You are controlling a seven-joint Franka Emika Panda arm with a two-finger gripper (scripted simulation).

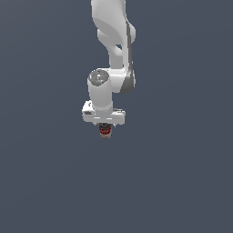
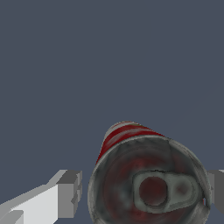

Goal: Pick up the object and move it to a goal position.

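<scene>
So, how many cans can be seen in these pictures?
1. The can sits directly under the hand, between its fingers. No other can shows in either view.

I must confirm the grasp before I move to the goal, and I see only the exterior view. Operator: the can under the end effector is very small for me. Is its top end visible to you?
Observer: Yes. In the wrist view the can shows its dark top with a pull tab.
Operator: Where are the fingers?
Observer: One grey finger pad stands at one side of the can, and the edge of the other finger at the opposite side.
Operator: Do they touch the can?
Observer: The second one meets the rim. At the first pad a narrow gap appears, so I cannot confirm full contact for the end effector.
</scene>
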